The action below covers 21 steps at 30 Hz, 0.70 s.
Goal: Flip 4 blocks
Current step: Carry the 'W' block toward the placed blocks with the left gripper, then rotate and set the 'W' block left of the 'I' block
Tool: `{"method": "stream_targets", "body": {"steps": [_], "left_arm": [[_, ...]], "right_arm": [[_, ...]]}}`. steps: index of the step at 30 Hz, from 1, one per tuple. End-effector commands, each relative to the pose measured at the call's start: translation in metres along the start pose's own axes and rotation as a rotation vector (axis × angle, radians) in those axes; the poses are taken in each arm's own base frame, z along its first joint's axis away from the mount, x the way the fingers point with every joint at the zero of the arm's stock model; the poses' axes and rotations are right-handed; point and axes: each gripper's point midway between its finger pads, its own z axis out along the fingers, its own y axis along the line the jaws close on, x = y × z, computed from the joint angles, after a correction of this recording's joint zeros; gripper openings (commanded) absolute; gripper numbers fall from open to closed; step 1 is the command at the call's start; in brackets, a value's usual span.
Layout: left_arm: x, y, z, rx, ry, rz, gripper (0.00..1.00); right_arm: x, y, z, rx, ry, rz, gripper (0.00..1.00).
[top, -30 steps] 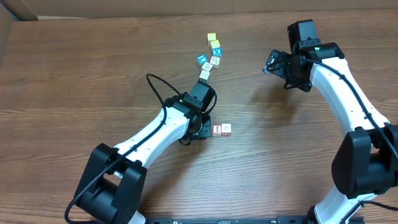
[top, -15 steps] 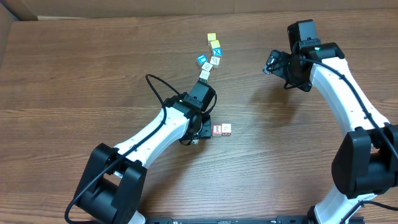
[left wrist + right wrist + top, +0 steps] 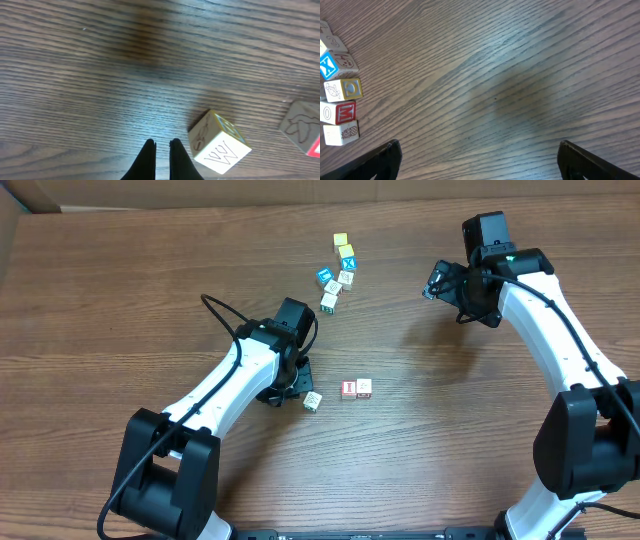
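Overhead: your left fingers (image 3: 296, 384) hang mid-desk (image 3: 120, 290), just beside a lone skewed block (image 3: 313, 401). A pair (image 3: 356, 388) sits near it, and a cluster (image 3: 339, 268) waits toward the far edge. The right fingers (image 3: 436, 282) hover well apart.

Left wrist: your fingers are pinched together on nothing, and the block (image 3: 219, 142) lies free beside them.

Right wrist: the fingers (image 3: 479, 151) are spread wide and empty, with the cluster (image 3: 339, 90) at the left.

I'd judge three blocks handled at most, so at least one remains.
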Motion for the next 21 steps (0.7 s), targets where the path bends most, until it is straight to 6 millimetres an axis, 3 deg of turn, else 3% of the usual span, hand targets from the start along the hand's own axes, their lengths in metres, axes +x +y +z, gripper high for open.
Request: {"method": "stream_targets", "body": {"steps": [1, 9, 21], "left_arm": [[0.008, 0.009, 0.007, -0.041, 0.004, 0.026, 0.04], [0.024, 0.002, 0.028, 0.024, 0.035, 0.02, 0.05], [0.022, -0.031, 0.027, 0.174, 0.034, 0.015, 0.05]], "right_arm": [[-0.005, 0.003, -0.005, -0.012, -0.016, -0.003, 1.0], [-0.005, 0.003, -0.005, -0.012, -0.016, -0.003, 1.0], [-0.005, 0.003, -0.005, -0.012, -0.016, -0.003, 1.0]]}}
